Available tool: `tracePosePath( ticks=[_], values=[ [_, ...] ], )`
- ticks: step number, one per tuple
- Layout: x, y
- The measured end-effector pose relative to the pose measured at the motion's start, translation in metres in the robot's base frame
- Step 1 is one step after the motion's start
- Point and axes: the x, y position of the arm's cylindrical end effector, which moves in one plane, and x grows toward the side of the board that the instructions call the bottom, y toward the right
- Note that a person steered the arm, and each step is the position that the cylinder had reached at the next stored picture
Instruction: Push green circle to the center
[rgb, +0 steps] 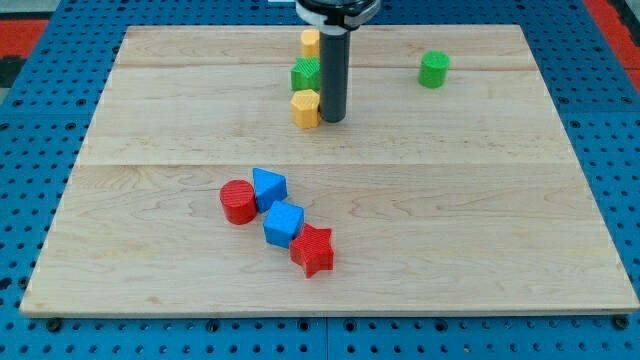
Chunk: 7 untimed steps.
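Note:
The green circle (434, 69) stands alone near the view's top right of the wooden board (480, 200). My tip (332, 119) is far to its left, at the top middle, touching or just beside the right side of a yellow hexagon block (305, 108). A green block (305, 74), shape unclear, sits just above the hexagon and left of the rod. A yellow block (311, 42) sits above that, partly hidden by the rod.
A cluster lies at the lower middle left: a red circle (238, 201), a blue block (269, 187), a second blue block (284, 223) and a red star (313, 250). The board rests on a blue perforated surface (40, 150).

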Motion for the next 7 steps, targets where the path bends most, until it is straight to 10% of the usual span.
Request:
tracePosePath(
  ticks=[1, 3, 7],
  values=[
    [0.014, 0.022],
    [-0.038, 0.271],
    [-0.106, 0.136]
  ],
)
